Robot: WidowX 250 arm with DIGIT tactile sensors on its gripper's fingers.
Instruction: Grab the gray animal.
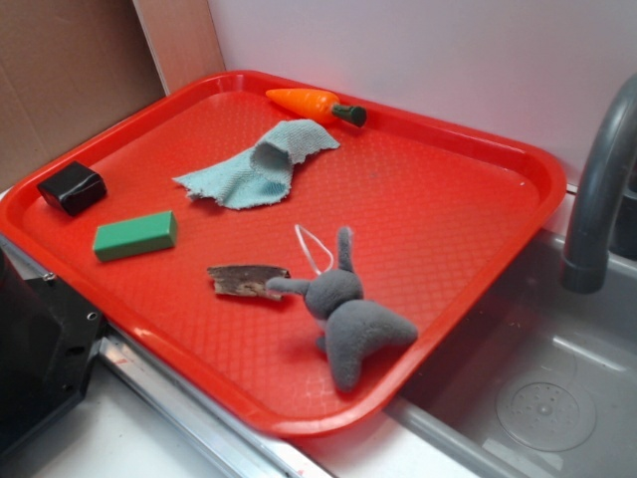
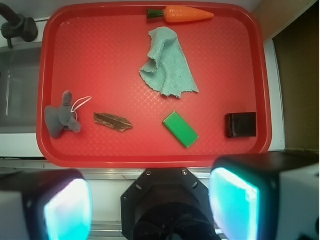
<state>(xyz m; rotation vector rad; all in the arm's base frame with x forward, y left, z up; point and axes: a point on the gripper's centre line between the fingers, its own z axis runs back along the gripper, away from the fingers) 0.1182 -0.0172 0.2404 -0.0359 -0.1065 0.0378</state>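
Note:
The gray animal (image 1: 348, 319) is a small dark-gray plush bunny with two thin ears and a white string loop. It lies near the front right edge of the red tray (image 1: 428, 199). In the wrist view the bunny (image 2: 60, 120) is at the tray's (image 2: 100, 60) left side. My gripper (image 2: 150, 205) shows only in the wrist view. It is open and empty, high above the table edge and well back from the bunny, with its two glowing pads (image 2: 67, 210) wide apart.
On the tray lie a brown bark-like piece (image 1: 247, 280) next to the bunny, a green block (image 1: 135, 235), a black block (image 1: 72, 187), a light blue cloth (image 1: 261, 164) and a toy carrot (image 1: 309, 102). A gray faucet (image 1: 602, 179) and sink (image 1: 537, 378) are at the right.

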